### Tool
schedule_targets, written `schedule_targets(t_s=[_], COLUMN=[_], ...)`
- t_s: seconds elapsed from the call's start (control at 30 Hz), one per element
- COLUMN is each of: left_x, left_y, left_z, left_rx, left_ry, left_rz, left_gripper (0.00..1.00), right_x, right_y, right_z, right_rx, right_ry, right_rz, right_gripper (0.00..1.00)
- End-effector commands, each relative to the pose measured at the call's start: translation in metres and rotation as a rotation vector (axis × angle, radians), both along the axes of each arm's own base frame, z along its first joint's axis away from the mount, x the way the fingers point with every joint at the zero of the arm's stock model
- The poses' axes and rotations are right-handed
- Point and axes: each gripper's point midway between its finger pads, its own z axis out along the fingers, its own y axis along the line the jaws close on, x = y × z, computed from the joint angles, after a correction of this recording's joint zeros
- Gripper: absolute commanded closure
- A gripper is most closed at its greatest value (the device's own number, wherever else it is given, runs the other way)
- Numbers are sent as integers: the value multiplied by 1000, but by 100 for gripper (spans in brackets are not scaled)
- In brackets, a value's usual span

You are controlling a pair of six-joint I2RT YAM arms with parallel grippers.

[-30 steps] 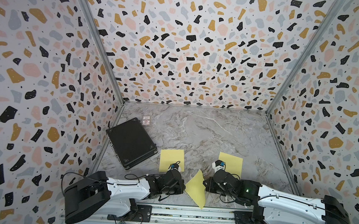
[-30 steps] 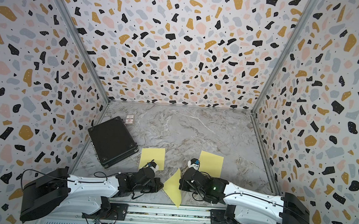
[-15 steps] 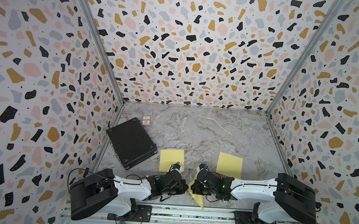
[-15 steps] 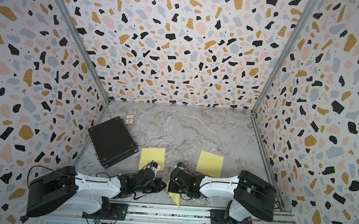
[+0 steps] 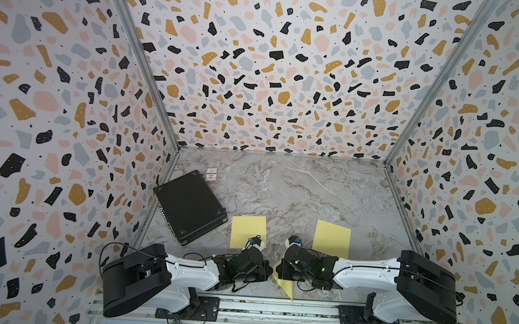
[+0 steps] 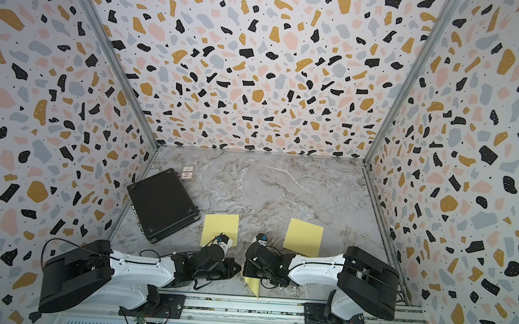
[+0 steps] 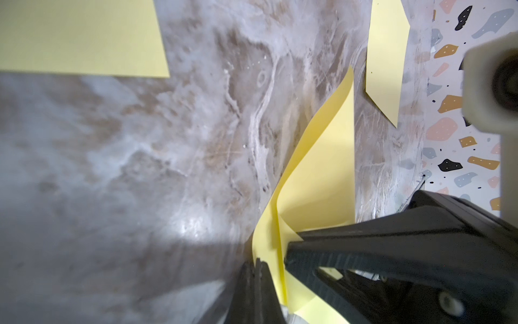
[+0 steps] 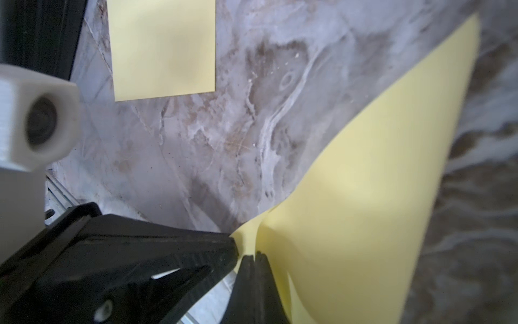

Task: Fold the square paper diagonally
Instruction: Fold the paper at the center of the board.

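Right now, both robot arms meet at the front edge of the tabletop (image 5: 297, 184), near its middle. Between them is the square paper (image 5: 285, 285), a yellow sheet that bends up off the marble top.

The left gripper (image 7: 256, 265) is pinched tight on 1 part of the paper's edge. The right gripper (image 8: 255, 259) is pinched tight on the paper too. In both wrist views the 2 grippers are almost touching each other, tip to tip, with the paper curling up between them. 1 corner of the sheet points toward the back of the tabletop. Another corner pokes out at the front edge, by the metal rail (image 5: 273, 307).

2 more yellow sheets lie flat on the tabletop, a bit farther back. The left sheet (image 5: 248, 232) is just behind the left arm. The right sheet (image 5: 331, 241) is just behind the right arm.

A black case (image 5: 190, 206) sits by the left edge of the tabletop. A small card (image 5: 211, 175) lies just behind it.
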Motion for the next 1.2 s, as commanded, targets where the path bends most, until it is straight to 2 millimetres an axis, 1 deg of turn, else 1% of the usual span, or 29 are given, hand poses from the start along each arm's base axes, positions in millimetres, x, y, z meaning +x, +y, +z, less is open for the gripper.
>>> schedule_targets(t_s=[0.0, 0.2, 0.43, 0.57, 0.83, 1.0, 1.17], left_x=[-13, -13, -14, -14, -14, -14, -14], left_y=[22, 22, 22, 22, 21, 21, 22], left_z=[-28, -29, -32, -32, -32, -32, -33], left_rx=[121, 128, 136, 140, 143, 143, 147], left_ry=[62, 65, 67, 69, 69, 68, 70], left_rz=[3, 0, -1, -1, -3, -5, -5], left_gripper=[100, 100, 100, 100, 100, 100, 100], right_x=[2, 2, 1, 1, 7, 6, 4], right_y=[1, 3, -4, -5, -13, -14, -8], right_z=[3, -2, -12, -10, 2, 0, -1], right_rx=[-14, -19, -58, -65, -101, -109, -86], right_ry=[-20, -13, -2, -12, -58, -57, -40], right_rz=[1, 4, 0, 3, 9, 10, 21], right_gripper=[100, 100, 100, 100, 100, 100, 100])
